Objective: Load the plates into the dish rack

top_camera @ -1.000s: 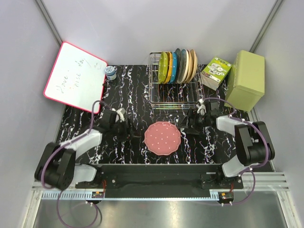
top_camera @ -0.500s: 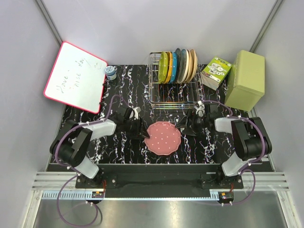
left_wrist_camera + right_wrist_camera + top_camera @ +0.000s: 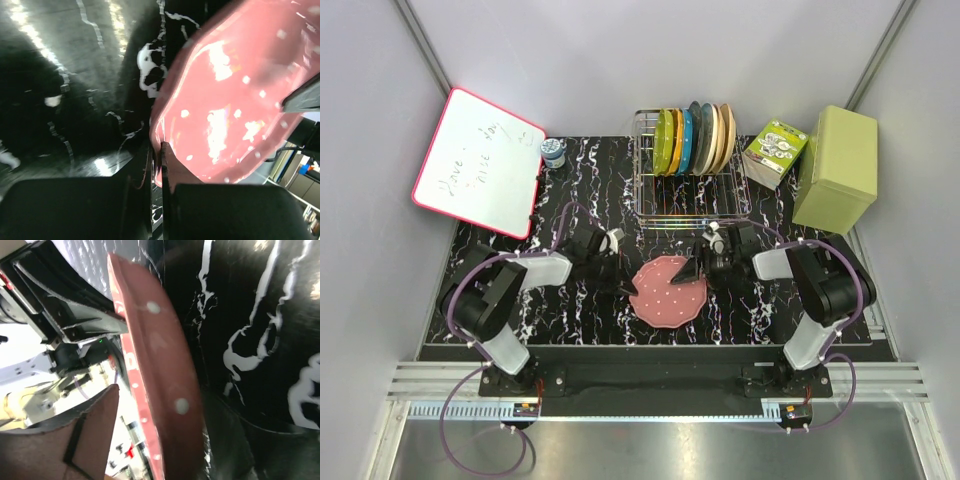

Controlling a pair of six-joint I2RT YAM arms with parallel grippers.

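The pink plate (image 3: 667,290) lies on the table (image 3: 570,190) between both grippers, its right edge lifted. The left gripper clamps the left rim; the right gripper is at the opposite rim, jaws apart.

Pink plate (image 3: 667,291): round, scalloped edge, small white dots, glossy. Sits just in front of dish rack (image 3: 687,190), tilted, side toward my right arm lifted. My left wrist view shows its rim (image 3: 165,150) at my fingertips; my right wrist view shows it edge-on (image 3: 155,390).

Dish rack: chrome wire, rectangular, upright slots. Yellow-green plate (image 3: 664,141), orange plate (image 3: 675,141), blue plate (image 3: 686,141) stand on edge in rack's back row, side by side.
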